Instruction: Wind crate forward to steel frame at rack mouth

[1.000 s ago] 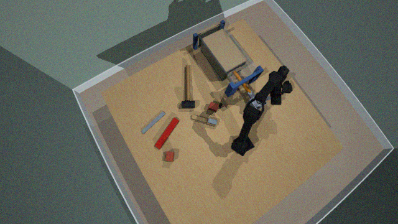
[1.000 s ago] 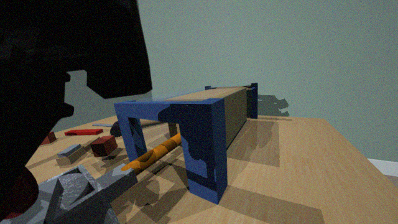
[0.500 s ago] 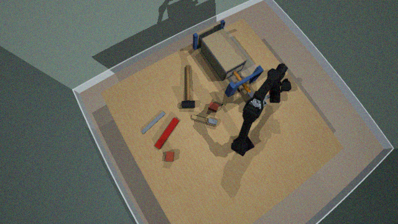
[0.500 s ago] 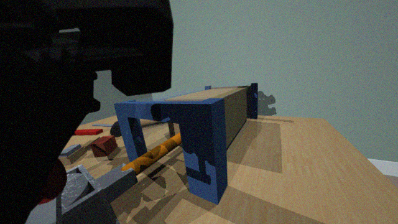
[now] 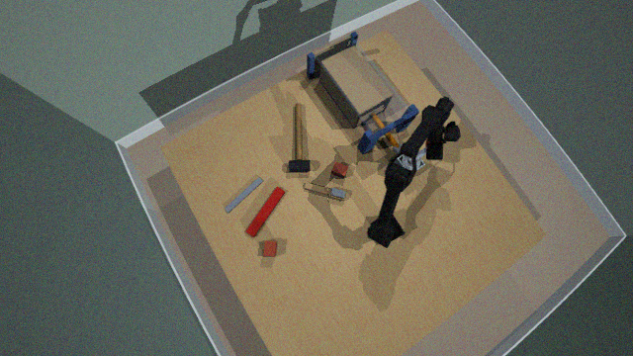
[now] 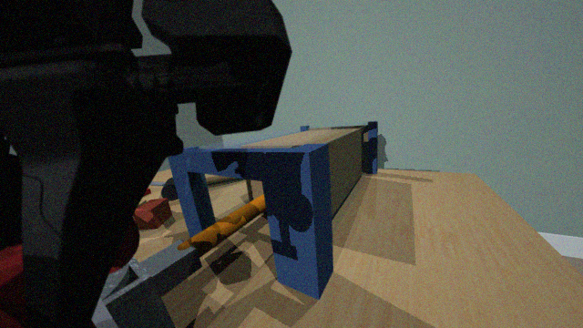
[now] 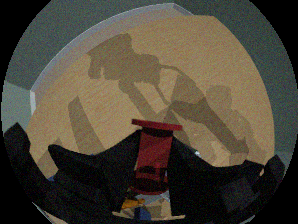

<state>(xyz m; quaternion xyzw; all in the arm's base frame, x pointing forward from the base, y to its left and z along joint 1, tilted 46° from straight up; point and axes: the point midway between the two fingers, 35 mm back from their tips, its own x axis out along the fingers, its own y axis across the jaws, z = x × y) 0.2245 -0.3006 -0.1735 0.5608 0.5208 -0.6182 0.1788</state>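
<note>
The tan crate (image 5: 353,81) (image 6: 348,169) looks flat in its cubby behind the blue frame (image 5: 388,131) (image 6: 317,228); the top view shows a gap between the crate's front and this frame. The orange strap (image 5: 386,130) (image 6: 237,223) runs out under the frame to the grey winch (image 6: 148,275), which the arm mostly hides. My gripper (image 7: 153,135) is shut on the red grip of the winch handle (image 7: 154,142). The grip stands between the fingers, its flange showing above them. The handle's square key and the winch's top hole are hidden, so I cannot tell if the key is seated.
A hammer (image 5: 299,166), a red bar (image 5: 265,212), a grey strip (image 5: 244,195), a small tan-and-grey tool (image 5: 337,193) and two red blocks (image 5: 339,169) (image 5: 269,248) lie on the bench beyond the winch. One red block (image 6: 154,213) also shows beside the frame. Pale walls (image 5: 168,257) edge the bench.
</note>
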